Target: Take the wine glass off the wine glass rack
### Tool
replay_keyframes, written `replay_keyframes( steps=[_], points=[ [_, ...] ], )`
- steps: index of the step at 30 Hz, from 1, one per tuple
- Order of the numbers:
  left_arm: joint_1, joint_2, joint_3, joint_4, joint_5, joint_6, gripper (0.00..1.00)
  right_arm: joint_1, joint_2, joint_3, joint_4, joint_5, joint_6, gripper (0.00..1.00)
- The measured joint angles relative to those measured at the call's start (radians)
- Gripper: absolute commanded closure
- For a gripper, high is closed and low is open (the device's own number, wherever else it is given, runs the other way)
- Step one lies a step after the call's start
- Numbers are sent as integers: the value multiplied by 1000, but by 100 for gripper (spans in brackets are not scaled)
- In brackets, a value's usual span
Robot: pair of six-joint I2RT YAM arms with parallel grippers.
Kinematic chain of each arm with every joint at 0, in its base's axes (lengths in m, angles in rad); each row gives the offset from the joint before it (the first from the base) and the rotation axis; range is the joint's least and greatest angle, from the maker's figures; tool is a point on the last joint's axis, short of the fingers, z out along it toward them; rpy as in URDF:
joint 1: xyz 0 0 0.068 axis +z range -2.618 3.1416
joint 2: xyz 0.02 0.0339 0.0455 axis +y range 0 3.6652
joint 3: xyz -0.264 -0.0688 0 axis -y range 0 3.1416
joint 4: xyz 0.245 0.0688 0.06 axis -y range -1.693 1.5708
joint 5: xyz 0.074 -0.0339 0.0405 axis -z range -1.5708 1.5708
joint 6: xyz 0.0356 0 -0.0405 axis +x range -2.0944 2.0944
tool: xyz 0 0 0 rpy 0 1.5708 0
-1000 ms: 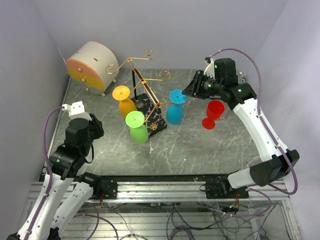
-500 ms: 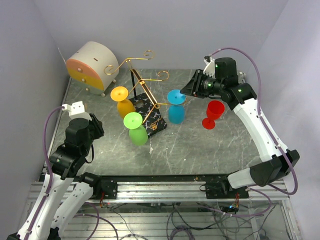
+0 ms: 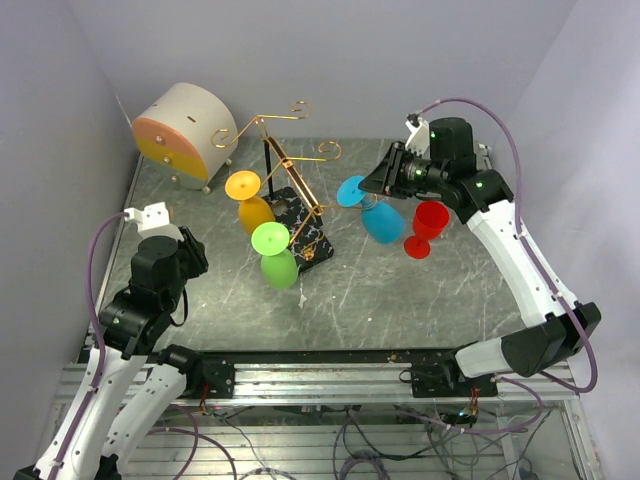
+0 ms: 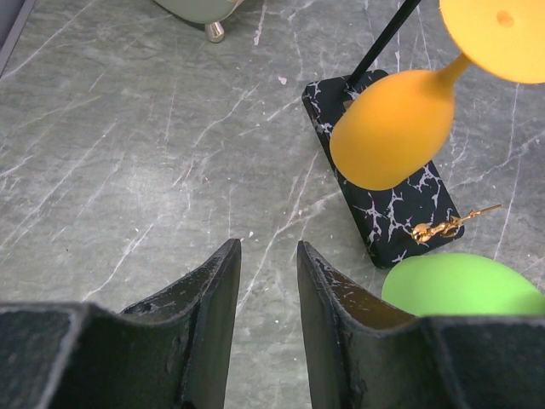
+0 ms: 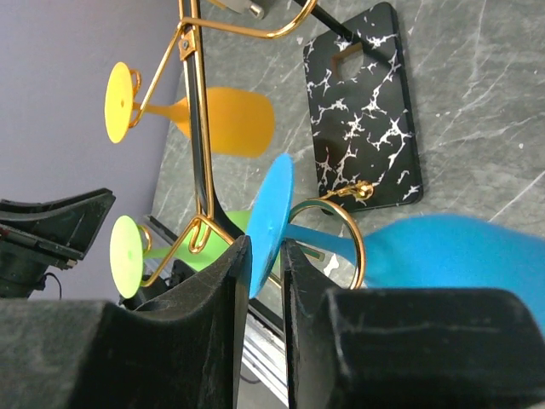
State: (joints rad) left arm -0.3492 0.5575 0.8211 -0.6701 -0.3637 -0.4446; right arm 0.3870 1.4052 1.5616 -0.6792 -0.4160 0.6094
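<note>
The wine glass rack [image 3: 290, 165] is gold wire on a black post and black marble base [image 3: 305, 228]. An orange glass [image 3: 250, 205] and a green glass [image 3: 272, 255] hang from it upside down. My right gripper [image 3: 372, 186] is shut on the foot of the blue wine glass [image 3: 383, 222], which is tilted, bowl swung right. In the right wrist view the blue foot [image 5: 272, 223] sits between my fingers [image 5: 223, 281]; a gold scroll end [image 5: 358, 234] shows around the stem, and I cannot tell if they touch. My left gripper [image 4: 268, 247] is open over bare table.
A red glass [image 3: 428, 225] stands upright on the table just right of the blue bowl. A round beige-and-orange drawer box [image 3: 185, 133] sits at the back left. Walls close in the table at the left, the back and the right.
The blue glass has gone from hanging straight down to tilted, its bowl swinging right toward the red glass as my right gripper pulls its foot. The left arm is still.
</note>
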Motion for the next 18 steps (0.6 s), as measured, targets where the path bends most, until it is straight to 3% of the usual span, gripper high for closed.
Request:
replay_keyframes(
  steps=[6,12,18],
  points=[
    [0,0,0,0,0,0,56,2,0,-21,0,-9,3,81],
    [0,0,0,0,0,0,56,2,0,-27,0,-10,8,100],
    [0,2,0,0,0,0,56,2,-3,-34,14,18,25,100]
  ],
)
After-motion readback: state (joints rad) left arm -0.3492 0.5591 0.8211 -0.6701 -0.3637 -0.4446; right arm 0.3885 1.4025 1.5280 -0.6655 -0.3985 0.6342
